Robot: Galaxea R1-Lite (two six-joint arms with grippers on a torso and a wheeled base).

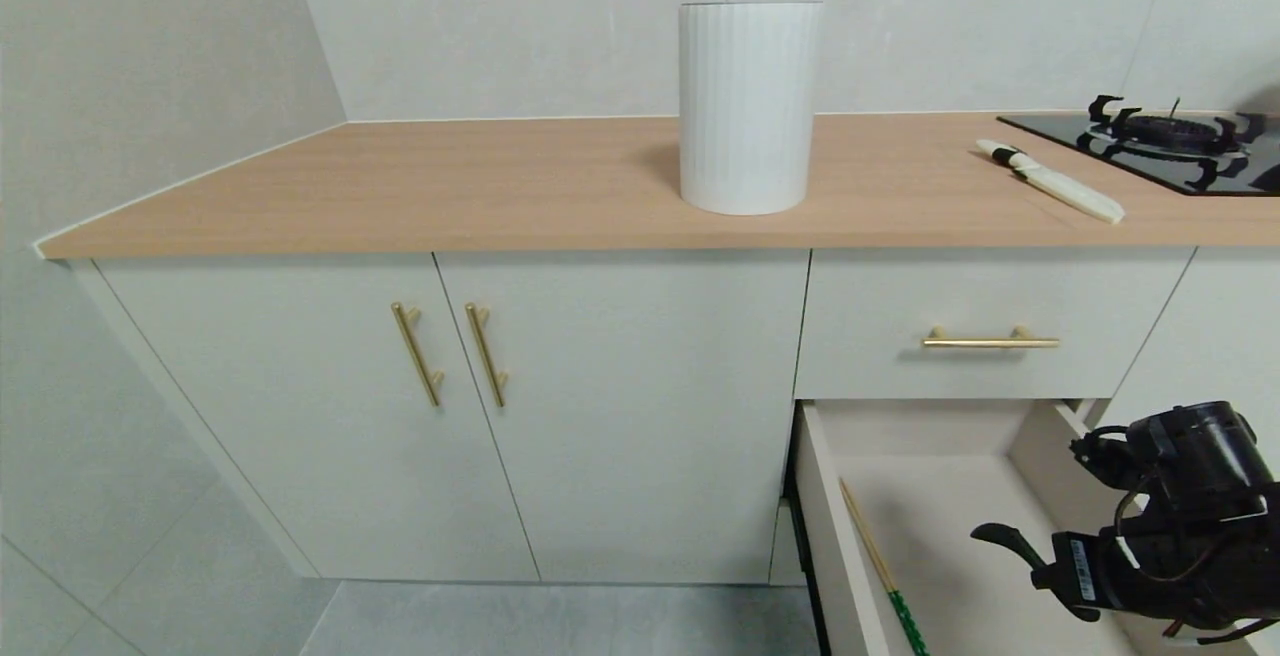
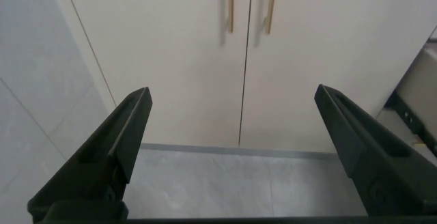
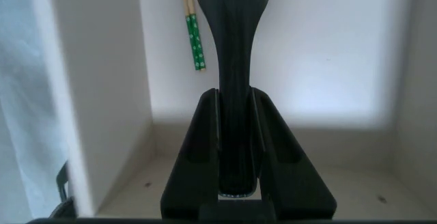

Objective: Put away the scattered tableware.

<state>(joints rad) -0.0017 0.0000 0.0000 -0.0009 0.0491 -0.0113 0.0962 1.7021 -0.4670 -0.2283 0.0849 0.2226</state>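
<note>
**A:** Right wrist view first: how are the right jaws standing?

**B:** The right jaws are pressing together on a black utensil (image 3: pixel 233 39), pinching its narrow stem. Its rounded end is sticking out ahead of them, over the pale bottom of the open drawer (image 3: pixel 102 80).

**A:** And the arm behind them?

**B:** In the head view the right arm (image 1: pixel 1195 506) is hanging low at the right, over the drawer (image 1: pixel 822 496). The utensil's (image 1: pixel 998 538) curved tip is pointing toward the robot's left.

**A:** The other side?

**B:** The left jaws are standing spread wide with nothing between them, facing the shut cabinet doors (image 2: pixel 171 60) and the grey floor (image 2: pixel 225 183).

**A:** Where is the tableware lying?

**B:** A pair of chopsticks (image 1: pixel 878 561) with green ends is lying in the drawer along its left wall, beside the utensil but apart from it. A white knife (image 1: pixel 1050 181) is lying on the counter (image 1: pixel 450 186), between a white ribbed canister (image 1: pixel 745 106) and the hob (image 1: pixel 1160 141).

**A:** What is proving hard to make out?

**B:** I am not managing to tell what kind of utensil it is, though its held end is showing between the jaws. The chopsticks are running off the frame edge, and the drawer's near end is getting cut off. Whether the utensil is touching the drawer bottom I cannot tell.
</note>
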